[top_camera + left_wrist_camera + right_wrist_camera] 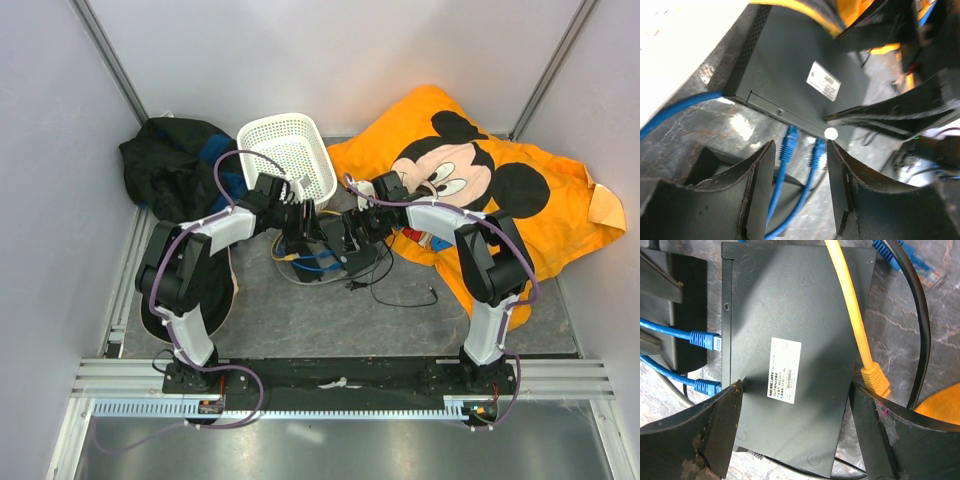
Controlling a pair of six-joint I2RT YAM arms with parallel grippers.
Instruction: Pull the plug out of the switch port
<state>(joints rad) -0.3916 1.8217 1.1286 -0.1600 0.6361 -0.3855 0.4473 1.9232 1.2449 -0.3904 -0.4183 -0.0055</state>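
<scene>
- Left wrist view: my left claw (801, 150) is spread. Its fingers (757, 190) stand either side of a blue plug (788, 144) and a second blue plug (816, 152) and touch neither. Both plugs sit just ahead of the tips, inside the gap.
- Each plug runs into a switch port (791, 123) in the edge of the switch box (785, 65) that faces this claw. I am lined up end-on, so a pull would run straight back along the cables.
- With two plugs in the gap, I judge I must shift toward one before closing, or I would pinch both.
- Right wrist view: my right claw (797, 385) is opened wide astride the box, one finger at each long side, with the white label (785, 369) under the gap. I cannot tell whether the pads press the sides or only hover there.
- I judge this claw is placed as a brace, so the light box does not slide over the table (945, 330) when a plug is tugged.
- A yellow cable (850, 305) lies across the box top. Its plug rests loose beside the finger away from the ports and is in no socket, so I leave it alone.
</scene>
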